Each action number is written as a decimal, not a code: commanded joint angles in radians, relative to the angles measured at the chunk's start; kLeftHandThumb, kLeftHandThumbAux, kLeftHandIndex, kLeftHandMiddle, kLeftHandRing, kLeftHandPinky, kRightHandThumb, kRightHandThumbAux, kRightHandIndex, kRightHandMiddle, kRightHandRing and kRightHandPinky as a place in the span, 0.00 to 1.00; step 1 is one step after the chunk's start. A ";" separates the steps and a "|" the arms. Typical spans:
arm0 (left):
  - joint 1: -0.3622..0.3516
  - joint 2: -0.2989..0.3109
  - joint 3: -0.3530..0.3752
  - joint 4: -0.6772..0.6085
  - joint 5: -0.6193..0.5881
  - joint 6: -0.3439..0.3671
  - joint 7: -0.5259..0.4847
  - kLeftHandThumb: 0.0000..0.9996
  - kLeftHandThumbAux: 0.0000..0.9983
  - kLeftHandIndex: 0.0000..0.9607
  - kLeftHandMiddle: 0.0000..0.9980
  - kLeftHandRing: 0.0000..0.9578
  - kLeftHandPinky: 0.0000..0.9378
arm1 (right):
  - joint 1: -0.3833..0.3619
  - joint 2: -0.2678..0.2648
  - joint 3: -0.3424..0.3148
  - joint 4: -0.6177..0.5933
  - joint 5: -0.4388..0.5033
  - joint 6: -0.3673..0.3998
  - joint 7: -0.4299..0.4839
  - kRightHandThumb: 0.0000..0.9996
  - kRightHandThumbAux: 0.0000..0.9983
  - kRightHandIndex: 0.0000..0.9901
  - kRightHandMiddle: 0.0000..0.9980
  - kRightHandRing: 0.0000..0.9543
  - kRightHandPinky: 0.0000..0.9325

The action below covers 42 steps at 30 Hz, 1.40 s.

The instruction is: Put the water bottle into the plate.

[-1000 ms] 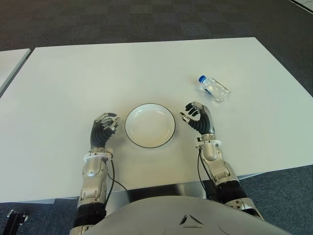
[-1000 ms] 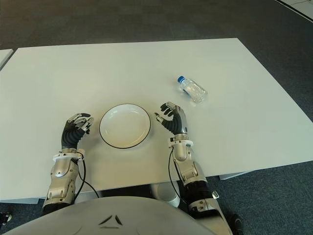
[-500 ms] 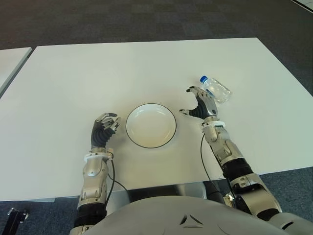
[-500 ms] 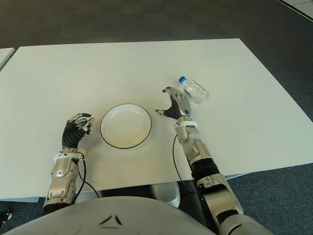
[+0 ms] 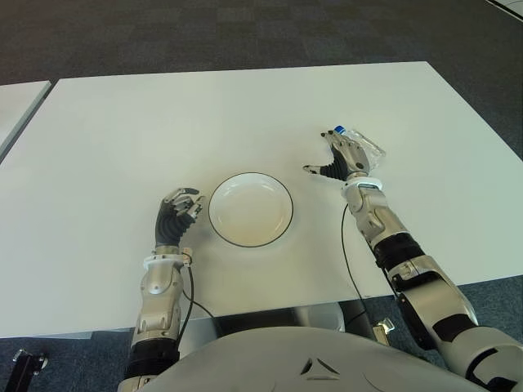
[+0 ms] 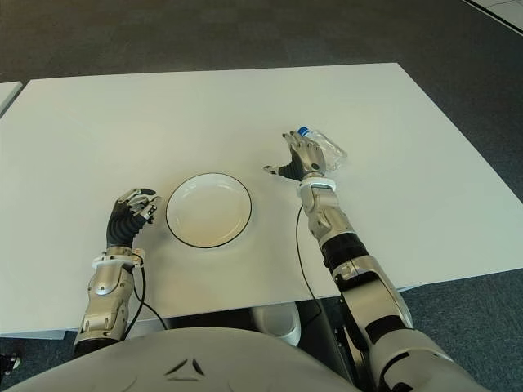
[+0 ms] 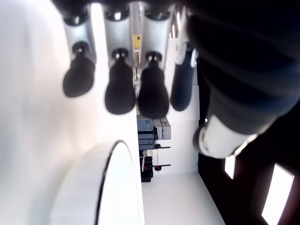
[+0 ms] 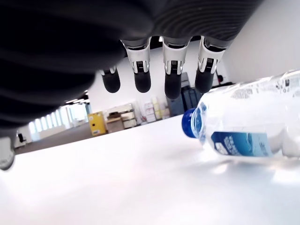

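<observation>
The water bottle [image 5: 365, 148] lies on its side on the white desk [image 5: 245, 106], at about 2 o'clock from the plate [image 5: 250, 209], blue cap pointing away from the robot. The right hand [image 5: 343, 157] hovers just beside it on the plate side, fingers [image 8: 171, 75] spread above the cap and holding nothing. A good grasp likely means lowering the palm over the middle of the body, not the cap, then wrapping around it so it cannot roll. The left hand [image 5: 173, 217], fingers curled and empty, shows at 9 o'clock of the plate.
</observation>
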 commanded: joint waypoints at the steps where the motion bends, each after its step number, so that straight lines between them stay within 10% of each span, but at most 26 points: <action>1: 0.015 -0.015 0.004 -0.017 -0.013 0.039 0.018 0.70 0.72 0.45 0.75 0.77 0.77 | -0.061 -0.002 0.019 0.060 -0.010 0.051 0.003 0.38 0.31 0.00 0.00 0.00 0.00; 15: 0.014 -0.017 0.003 -0.016 -0.013 0.023 0.018 0.70 0.72 0.45 0.74 0.76 0.77 | -0.223 -0.012 0.024 0.294 0.032 0.060 -0.042 0.61 0.24 0.00 0.00 0.00 0.00; 42: 0.014 0.003 0.003 0.000 -0.012 -0.006 0.010 0.70 0.72 0.45 0.75 0.78 0.79 | -0.380 0.018 0.131 0.681 0.044 0.152 -0.116 0.62 0.14 0.00 0.00 0.00 0.00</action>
